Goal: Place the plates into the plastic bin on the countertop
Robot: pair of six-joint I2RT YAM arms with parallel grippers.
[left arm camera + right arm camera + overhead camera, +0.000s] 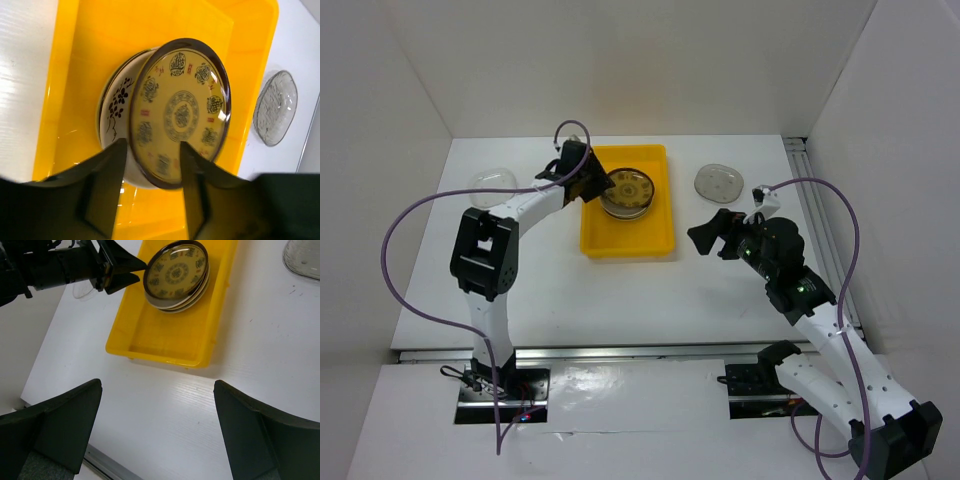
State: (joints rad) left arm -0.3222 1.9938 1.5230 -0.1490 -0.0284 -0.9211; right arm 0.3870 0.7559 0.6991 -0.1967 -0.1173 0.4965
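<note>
The left gripper [151, 145] is spread open, its fingers either side of the gold plate's [180, 112] left edge without pinching it. That plate rests on a cream plate [112, 112], stacked in the far half of the yellow bin [75, 75], which likely saves room. The right gripper [157, 385] hangs wide open and empty to the right of the bin, near a clear plate [719, 181] on the table [620, 300], probably its next pick. Another clear plate [492, 180] lies at the far left.

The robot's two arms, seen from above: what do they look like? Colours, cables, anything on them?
The left arm and right arm have smooth white shells with boxy black joint housings. A thin purple cable loops off each. The left end effector and right end effector are black, with two flat wedge-shaped fingers. The right arm also shows small green lights.
</note>
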